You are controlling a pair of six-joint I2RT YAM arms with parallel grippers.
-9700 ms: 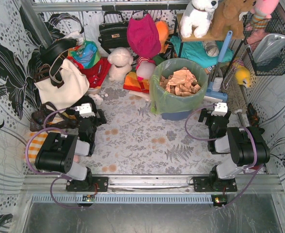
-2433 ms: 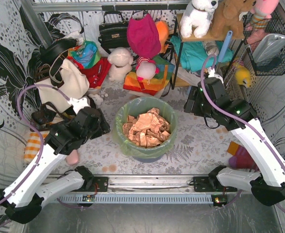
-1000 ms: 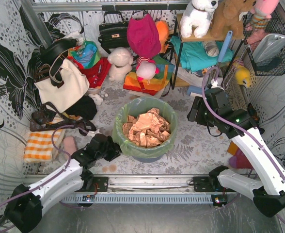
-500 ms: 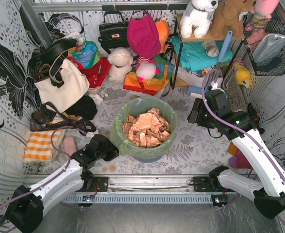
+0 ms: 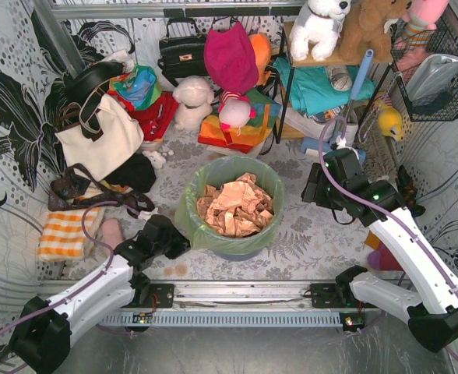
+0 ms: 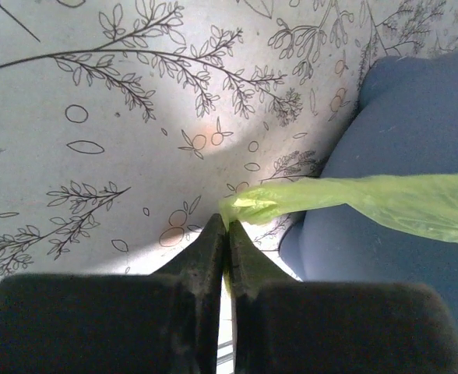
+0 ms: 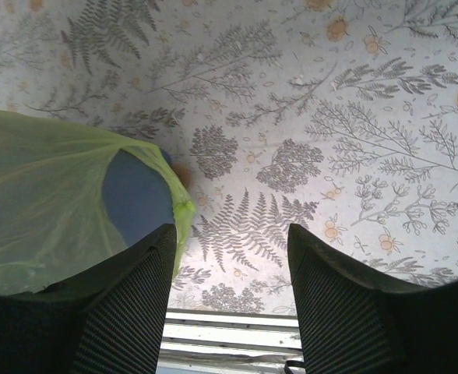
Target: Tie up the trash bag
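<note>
The trash bag [image 5: 230, 204], thin light-green film with tan crumpled paper inside, lines a blue round bin [image 5: 237, 251] at the middle of the patterned table. My left gripper [image 5: 179, 237] sits low at the bag's near-left rim. In the left wrist view this gripper [image 6: 227, 221] is shut on a pinched corner of the bag [image 6: 346, 199], which stretches away to the right across the bin [image 6: 416, 132]. To the right of the bag my right gripper [image 5: 310, 188] hovers apart from it. Seen from the right wrist, that gripper [image 7: 230, 234] is open, with the bag [image 7: 42, 202] at its left.
A white tote [image 5: 104, 139], a black handbag [image 5: 182, 51], soft toys [image 5: 192, 100] and a shelf [image 5: 330, 62] crowd the back. An orange checked cloth [image 5: 61, 234] lies at the left. A metal rail [image 5: 237, 294] runs along the near edge.
My left gripper's jaws have closed on the bag's near-left edge and the gripper has moved right and toward the near edge of the table. The right gripper has moved well up and left, closing partway.
</note>
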